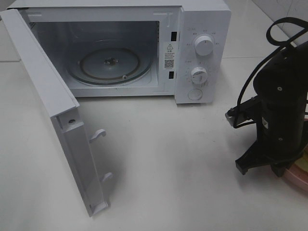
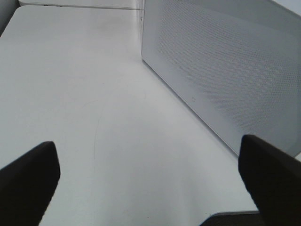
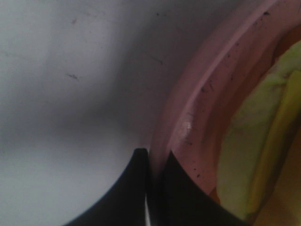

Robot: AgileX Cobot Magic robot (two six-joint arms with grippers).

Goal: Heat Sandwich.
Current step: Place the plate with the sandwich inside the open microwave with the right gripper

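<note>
The sandwich (image 3: 254, 141) lies on a round pink plate (image 3: 197, 103); only its yellow cheese and pale bread edge show in the right wrist view. My right gripper (image 3: 155, 157) is shut on the plate's rim, one finger on each side of it. In the high view the right arm's gripper (image 1: 278, 171) points down at the plate (image 1: 299, 182) at the table's right edge, and the arm hides most of the plate and the sandwich. My left gripper (image 2: 150, 183) stands open over bare table, holding nothing. It does not show in the high view.
A white microwave (image 1: 202, 53) stands at the back with its door (image 1: 57, 120) swung wide open to the left. Its glass turntable (image 1: 109, 65) is bare. The door's perforated outer face (image 2: 225, 70) rises close beside my left gripper.
</note>
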